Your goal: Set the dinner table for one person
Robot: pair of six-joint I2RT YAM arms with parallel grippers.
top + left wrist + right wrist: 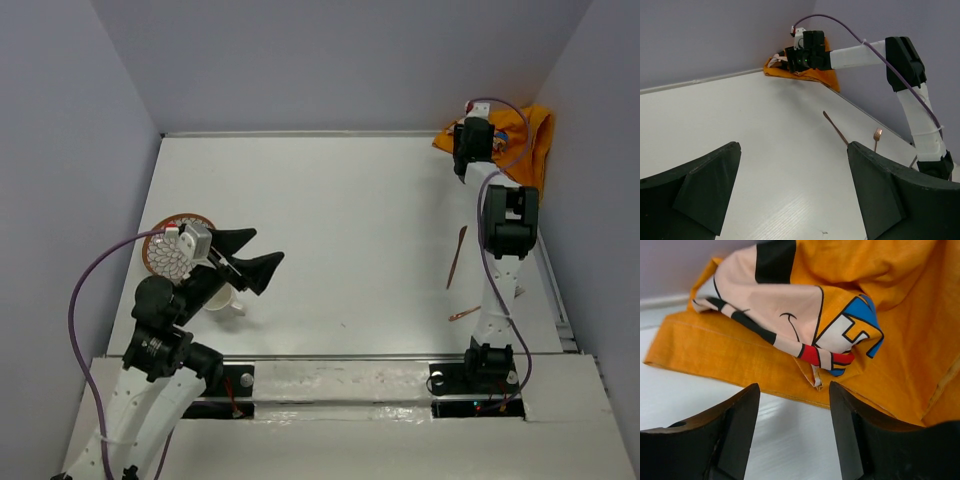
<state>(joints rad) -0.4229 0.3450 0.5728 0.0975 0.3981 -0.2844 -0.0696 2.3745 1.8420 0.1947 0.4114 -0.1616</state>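
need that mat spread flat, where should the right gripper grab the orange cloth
Pinch the hemmed near edge of the orange cloth, which lies flat on the dinner table. Come low from the table side; the open right gripper faces it.

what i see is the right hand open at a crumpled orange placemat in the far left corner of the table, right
Wrong corner: the top external view shows the crumpled orange placemat in the far right corner of the table, not the left. The right hand is open at it.
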